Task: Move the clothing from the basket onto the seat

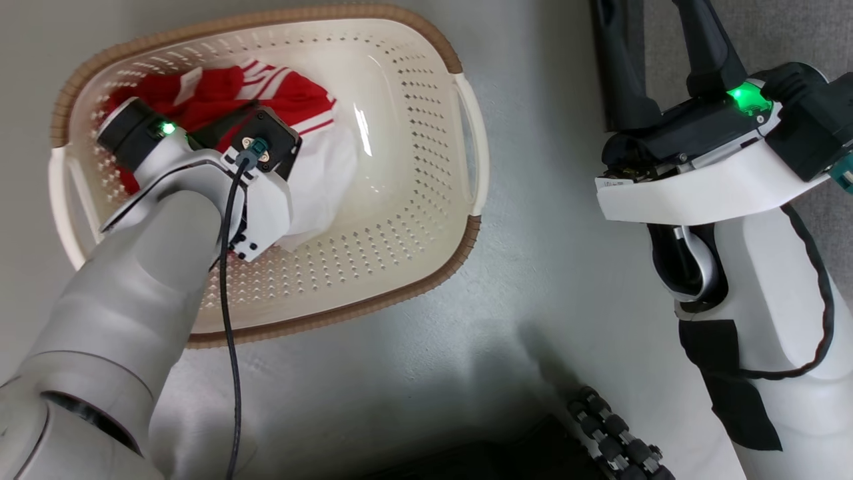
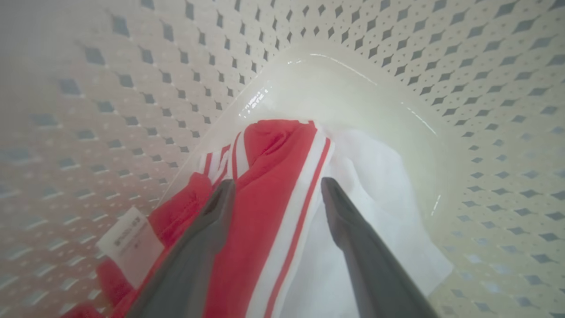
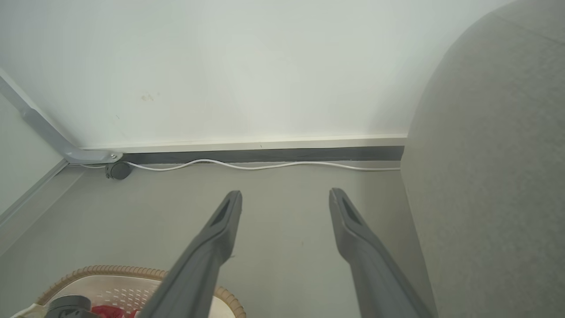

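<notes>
The clothing (image 1: 293, 107) is found crumpled in the left half of the basket (image 1: 413, 220), on its bottom. Soft red fabric with white stripes is seen at the far left, and plain white cloth spreads toward the basket's middle, so the heap's long axis runs roughly along the basket's length. A white sewn-in tag (image 2: 130, 240) is turned up at its red end.

The basket is oval, of glossy cream plastic pierced with diamond holes, and is edged by a brown woven-look rim. It is set on a smooth grey floor (image 1: 533, 200).

The left gripper (image 2: 278, 183) is held spread wide inside the basket, a striped red fold lying between its dark tapered fingers; nothing is grasped. The right gripper (image 3: 286, 194) is likewise parted and empty, above the floor beside the rounded grey fabric seat (image 3: 485, 176).
</notes>
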Controlling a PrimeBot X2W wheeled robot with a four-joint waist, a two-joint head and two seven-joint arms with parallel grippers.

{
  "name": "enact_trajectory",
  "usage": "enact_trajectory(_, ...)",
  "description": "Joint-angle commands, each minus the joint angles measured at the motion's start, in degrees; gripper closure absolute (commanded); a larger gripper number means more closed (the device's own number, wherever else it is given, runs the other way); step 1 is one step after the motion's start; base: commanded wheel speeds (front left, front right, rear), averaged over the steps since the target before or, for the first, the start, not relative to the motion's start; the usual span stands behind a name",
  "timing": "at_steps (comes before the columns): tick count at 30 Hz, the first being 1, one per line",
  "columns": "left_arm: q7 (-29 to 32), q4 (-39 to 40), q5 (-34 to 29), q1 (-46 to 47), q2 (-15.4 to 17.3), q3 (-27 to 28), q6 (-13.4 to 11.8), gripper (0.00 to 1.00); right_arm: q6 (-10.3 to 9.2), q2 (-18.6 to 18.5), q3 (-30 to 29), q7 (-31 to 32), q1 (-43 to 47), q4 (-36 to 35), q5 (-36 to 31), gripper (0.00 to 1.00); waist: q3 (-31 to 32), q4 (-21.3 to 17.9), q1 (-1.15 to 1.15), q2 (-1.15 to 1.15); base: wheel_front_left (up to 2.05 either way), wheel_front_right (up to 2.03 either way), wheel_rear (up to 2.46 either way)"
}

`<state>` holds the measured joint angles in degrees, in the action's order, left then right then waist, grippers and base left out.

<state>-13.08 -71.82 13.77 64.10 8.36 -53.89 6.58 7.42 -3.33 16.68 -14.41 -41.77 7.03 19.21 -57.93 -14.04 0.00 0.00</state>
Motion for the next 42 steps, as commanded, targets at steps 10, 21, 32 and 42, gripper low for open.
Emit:
enact_trajectory(10, 4.8, -1.6, -2.2, 1.1, 2.2, -2.2, -3.4, 0.00, 0.07, 0.5, 0.0, -0.6, 3.0, -2.2, 2.3, 0.00, -1.7, -1.8, 0.00, 0.00, 0.00, 0.00, 0.00)
enact_trajectory(21, 8.4, -2.0, -1.6, 1.4, 3.1, -3.1, -3.6, 0.00, 0.07, 0.5, -0.4, -0.6, 4.8, -3.0, 2.5, 0.00, -2.6, -1.6, 0.00, 0.00, 0.00, 0.00, 0.00)
enact_trajectory(32, 5.1, -2.1, 1.8, 0.9, 2.7, -1.5, -1.8, 1.00, 0.07, 0.5, -0.4, -0.6, 2.7, -2.5, 2.1, 0.00, -1.5, -2.1, 0.00, 0.00, 0.00, 0.00, 0.00)
enact_trajectory(42, -1.2, -0.7, 6.8, -1.4, -1.5, 1.8, -1.1, 1.00, 0.07, 0.5, -3.3, -0.6, 3.4, 0.6, -0.5, 0.00, 6.5, 1.1, 0.00, 0.00, 0.00, 0.00, 0.00)
